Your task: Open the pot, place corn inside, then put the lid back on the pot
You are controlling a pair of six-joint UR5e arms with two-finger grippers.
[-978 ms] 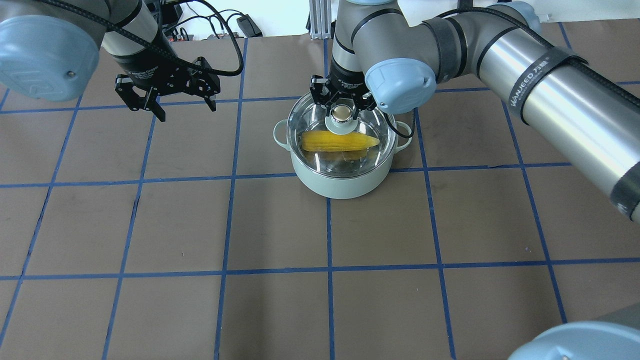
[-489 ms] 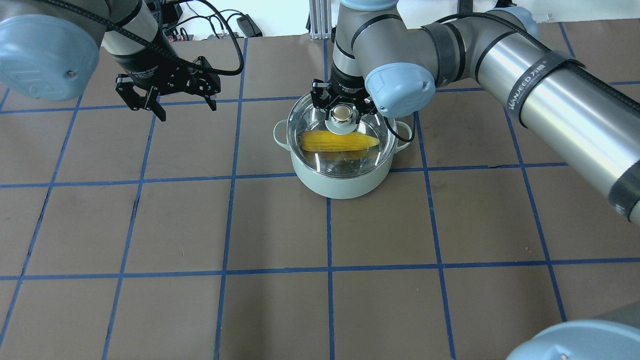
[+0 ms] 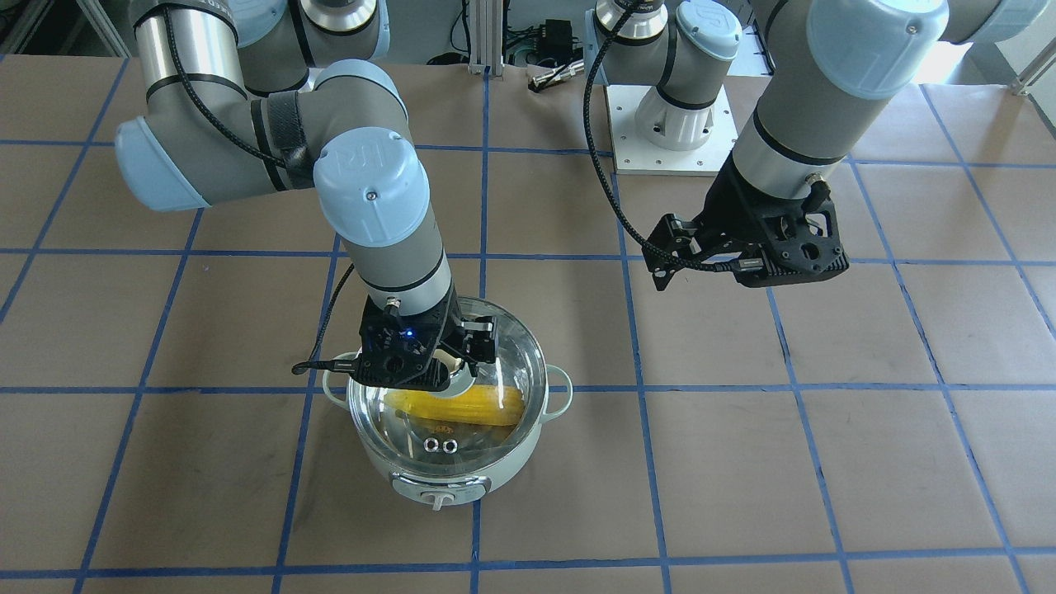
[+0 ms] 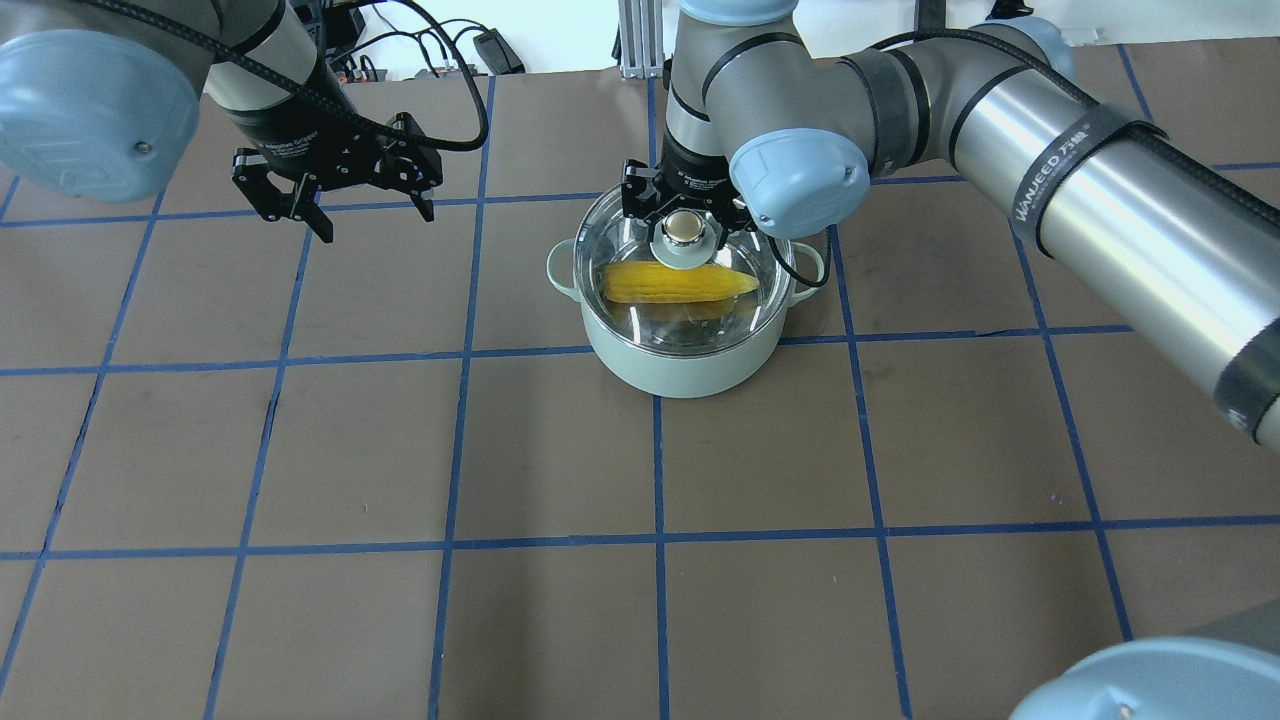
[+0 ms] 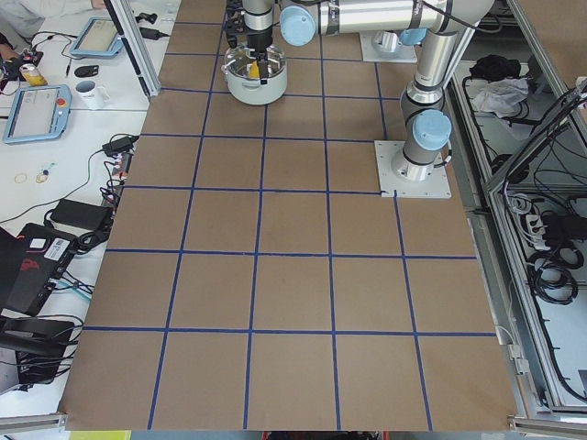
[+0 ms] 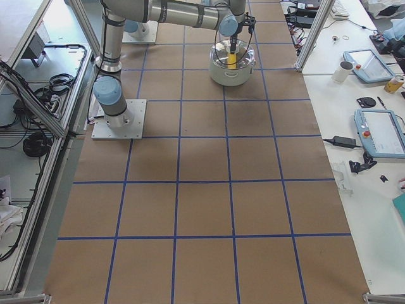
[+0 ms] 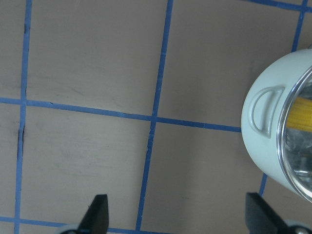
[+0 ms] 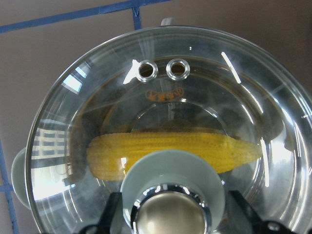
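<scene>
The mint-green pot point(image 4: 680, 370) stands at mid-table with the clear glass lid point(image 4: 640, 235) resting on its rim. The yellow corn point(image 4: 675, 283) lies inside, seen through the glass, also in the right wrist view point(image 8: 195, 146). My right gripper point(image 4: 684, 212) is over the lid's gold-beige knob point(image 8: 170, 217), its fingers open on either side and apart from the knob. My left gripper point(image 4: 372, 222) is open and empty above bare table to the pot's left; its wrist view shows the pot's side handle point(image 7: 263, 112).
The table is brown paper with a blue tape grid point(image 4: 460, 350). The pot's control knob point(image 3: 437, 499) faces the front camera. Cables and a metal post point(image 4: 640, 40) lie at the table's far edge. Side tables with tablets point(image 6: 380, 133) stand beyond the table's long side.
My right arm has shifted slightly while its gripper stays over the knob. The lid, pot and corn have not moved. The left arm is almost still.
</scene>
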